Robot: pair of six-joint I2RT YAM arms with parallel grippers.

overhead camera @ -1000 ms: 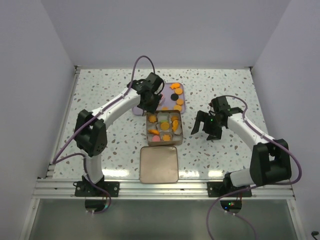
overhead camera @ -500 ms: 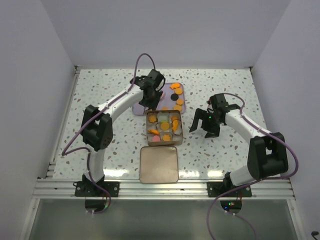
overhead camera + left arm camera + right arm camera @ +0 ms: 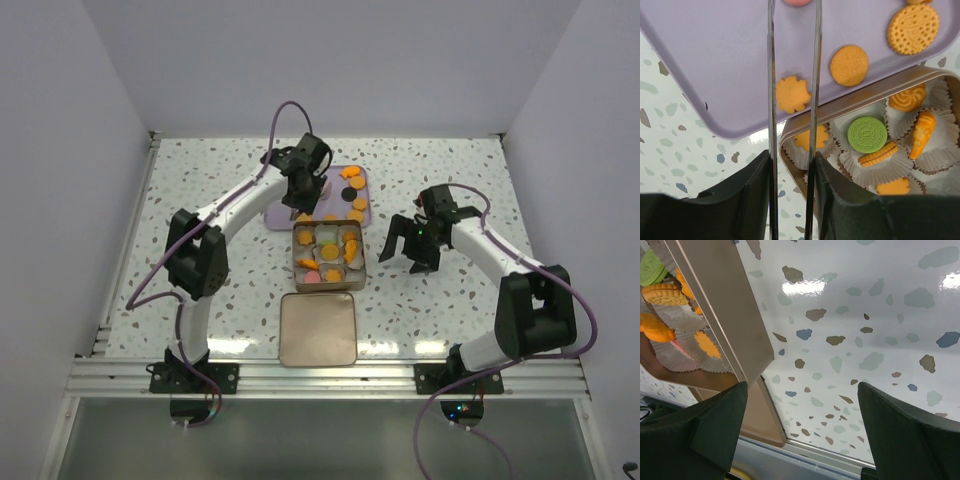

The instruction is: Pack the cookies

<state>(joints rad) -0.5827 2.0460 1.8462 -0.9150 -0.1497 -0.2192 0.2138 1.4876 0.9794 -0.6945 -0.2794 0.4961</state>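
Nearest the bases, the tin's lid [image 3: 318, 328] lies flat on the tabletop [image 3: 200, 200], bare metal with no lettering I can make out. Just beyond it the square tin [image 3: 850, 100] sits open, its paper cups [image 3: 852, 167] already carrying several cookies [image 3: 907, 97], mostly orange, plus a green sandwich cookie [image 3: 867, 134] whose central stamp is too fine to read. Right of the tin the right pincer [image 3: 410, 255] hovers low, spread wide and empty. Farther back, the purple tray [image 3: 715, 60] has more orange cookies and a black one [image 3: 350, 183] loose on it. Over it hangs the left pincer [image 3: 300, 203], fingers [image 3: 816, 75] slightly parted, gripping a round pink cookie, a flower-shaped cookie [image 3: 792, 94] showing between them. I judge we're mid-pack, just past the pick: now carry the pink cookie nearward to a cup.
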